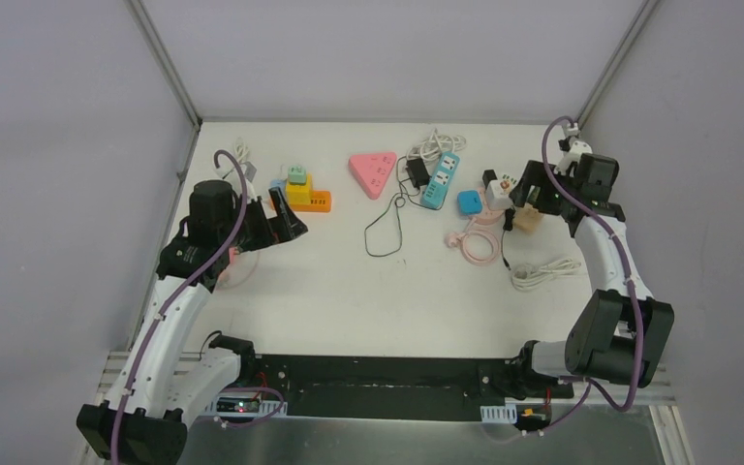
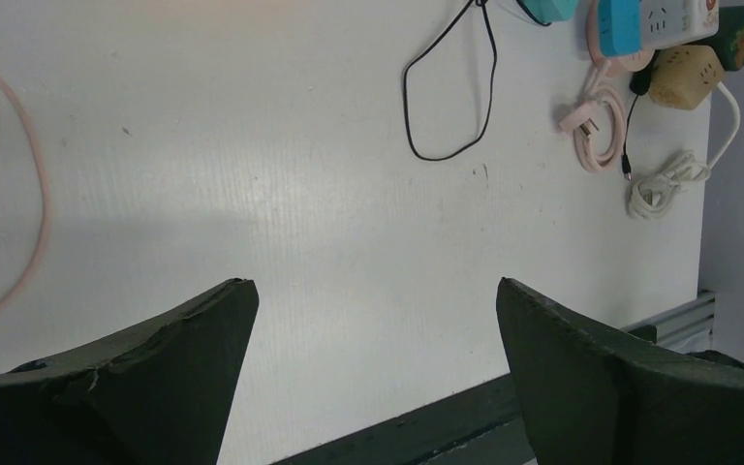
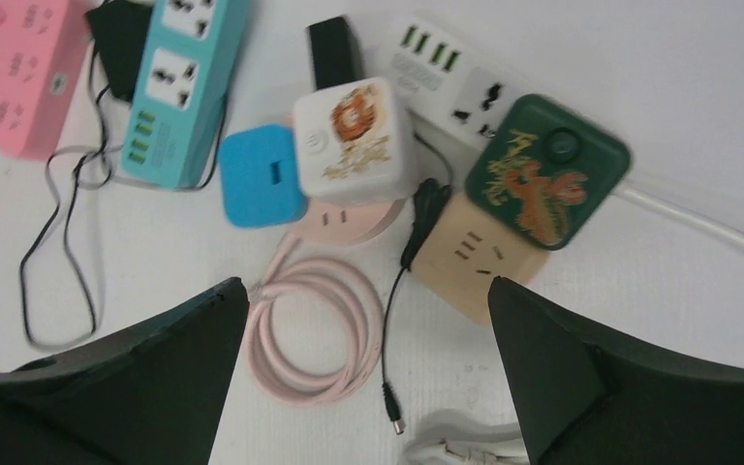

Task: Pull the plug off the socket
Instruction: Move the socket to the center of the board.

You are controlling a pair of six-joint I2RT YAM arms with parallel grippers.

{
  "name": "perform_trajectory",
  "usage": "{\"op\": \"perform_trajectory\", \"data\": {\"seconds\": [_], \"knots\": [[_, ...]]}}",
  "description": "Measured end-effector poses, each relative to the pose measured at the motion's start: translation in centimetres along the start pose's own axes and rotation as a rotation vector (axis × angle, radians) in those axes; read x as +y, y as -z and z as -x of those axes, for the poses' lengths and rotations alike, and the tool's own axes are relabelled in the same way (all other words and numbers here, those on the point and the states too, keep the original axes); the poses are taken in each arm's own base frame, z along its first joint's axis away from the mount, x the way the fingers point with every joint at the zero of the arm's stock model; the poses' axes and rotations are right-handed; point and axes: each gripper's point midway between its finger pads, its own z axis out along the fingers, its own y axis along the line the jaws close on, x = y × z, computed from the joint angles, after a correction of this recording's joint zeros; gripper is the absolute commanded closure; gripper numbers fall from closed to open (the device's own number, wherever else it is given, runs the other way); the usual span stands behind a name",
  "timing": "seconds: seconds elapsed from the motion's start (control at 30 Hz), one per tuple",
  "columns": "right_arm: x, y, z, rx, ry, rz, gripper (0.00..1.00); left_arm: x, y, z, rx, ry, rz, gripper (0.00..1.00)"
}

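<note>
Noted right gripper (image 3: 366,291) released, grasping nothing, above beige socket (image 3: 465,262). Noted left gripper (image 2: 376,286) released too, over table (image 2: 252,194), well apart from the work. Located black cable bundle beside that socket, between green cube (image 3: 547,170) and white cube (image 3: 354,131). Risk: clipping either cube on descent. Counted in right wrist view: eight socket blocks (image 3: 179,87); possibly two dark plugs (image 3: 334,48); one pink coiled cable (image 3: 263,334).

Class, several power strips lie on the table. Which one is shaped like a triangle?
The pink power strip, just left of the long blue one. The others are oblong, round or cube-shaped.
</note>
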Motion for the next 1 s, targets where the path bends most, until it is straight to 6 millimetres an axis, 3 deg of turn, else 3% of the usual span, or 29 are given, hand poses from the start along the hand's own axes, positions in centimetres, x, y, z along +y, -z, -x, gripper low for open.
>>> {"op": "perform_trajectory", "data": {"seconds": [0.23,0.4,0.53,0.77,0.9,1.0], "knots": [[5.3,1.6,-2.2,0.103,0.122,0.305,0.00,2.7,-1.7,0.0,0.023,0.115,0.074,0.01],[10.1,3.8,-3.2,0.141,0.274,0.535,0.00,3.7,-5.2,0.5,-0.041,0.299,0.070,0.04],[12.2,4.9,-4.3,0.172,0.356,0.631,0.00,4.1,-7.6,-0.3,-0.052,0.341,0.138,0.04],[14.1,6.1,-5.6,0.223,0.460,0.707,0.00,-1.1,-10.9,1.5,-0.077,0.143,0.190,0.03],[13.7,6.0,-5.9,0.239,0.471,0.691,0.00,-4.2,-11.8,2.1,-0.100,0.053,0.147,0.02],[13.2,5.6,-6.0,0.251,0.466,0.673,0.00,-5.1,-12.8,1.8,-0.096,0.008,0.126,0.02]]}}
